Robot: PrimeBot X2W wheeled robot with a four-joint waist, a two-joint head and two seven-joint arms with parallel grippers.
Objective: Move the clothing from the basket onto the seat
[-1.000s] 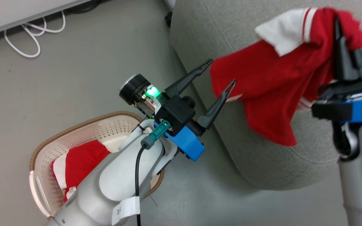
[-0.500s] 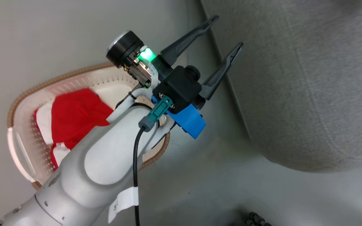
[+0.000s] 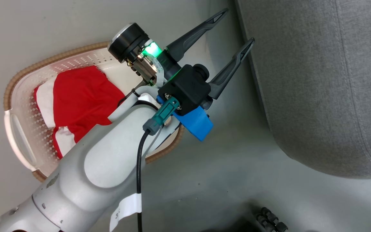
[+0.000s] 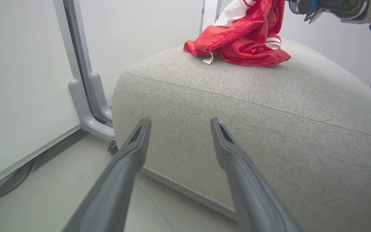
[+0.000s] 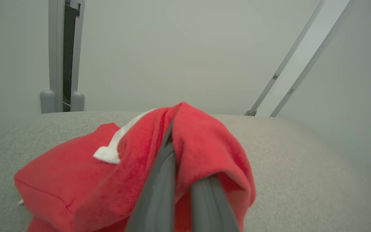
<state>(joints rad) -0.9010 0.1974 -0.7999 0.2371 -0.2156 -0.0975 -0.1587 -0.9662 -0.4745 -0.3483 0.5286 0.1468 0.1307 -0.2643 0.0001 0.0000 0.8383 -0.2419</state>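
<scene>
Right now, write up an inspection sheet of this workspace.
Surface: grey floor, with the grey seat standing on it.
Job's things: red-and-white garment lies in the basket; second garment rests on the seat.
Clutter: dark ribbed object on the floor, too cropped to identify.
Grippers: left gripper open, empty, between basket and seat; right gripper shut on the second garment.
Cables: black cable along the left forearm.
Surroundings: white wall, grey post.

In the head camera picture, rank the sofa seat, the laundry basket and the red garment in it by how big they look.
1. Seat, cut off by the frame.
2. Basket, partly hidden by the left arm.
3. Red garment, lying inside the basket.
</scene>
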